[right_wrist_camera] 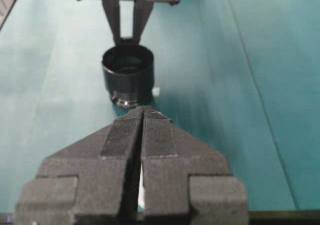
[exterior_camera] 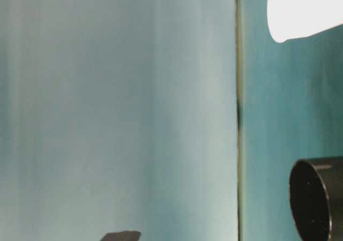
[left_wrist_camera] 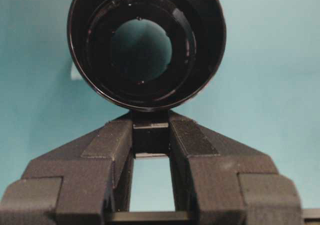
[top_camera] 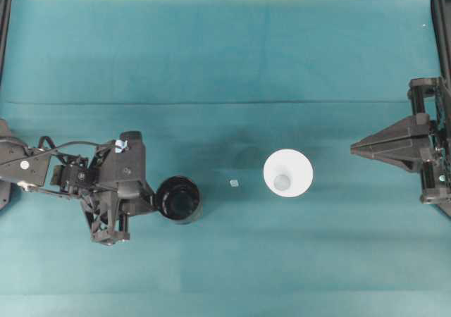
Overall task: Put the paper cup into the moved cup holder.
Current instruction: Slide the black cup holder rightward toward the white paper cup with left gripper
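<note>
The glossy black cup holder (top_camera: 178,199) stands left of centre, its dark inside facing up. My left gripper (top_camera: 152,199) reaches it from the left and is shut on its small side handle. In the left wrist view the handle (left_wrist_camera: 150,135) sits clamped between both fingers, with the cup holder (left_wrist_camera: 145,45) just beyond my left gripper (left_wrist_camera: 150,122). The white paper cup (top_camera: 287,174) stands upright right of centre, apart from both grippers. My right gripper (top_camera: 354,148) rests at the right edge, shut and empty, pointing at the cup. From the right wrist, my right gripper (right_wrist_camera: 144,110) faces the cup holder (right_wrist_camera: 128,77).
A tiny white scrap (top_camera: 234,183) lies on the teal cloth between the cup holder and the paper cup. In the table-level view the paper cup (exterior_camera: 303,10) and the cup holder (exterior_camera: 319,198) show at the right edge. Dark frame rails run along both sides of the table.
</note>
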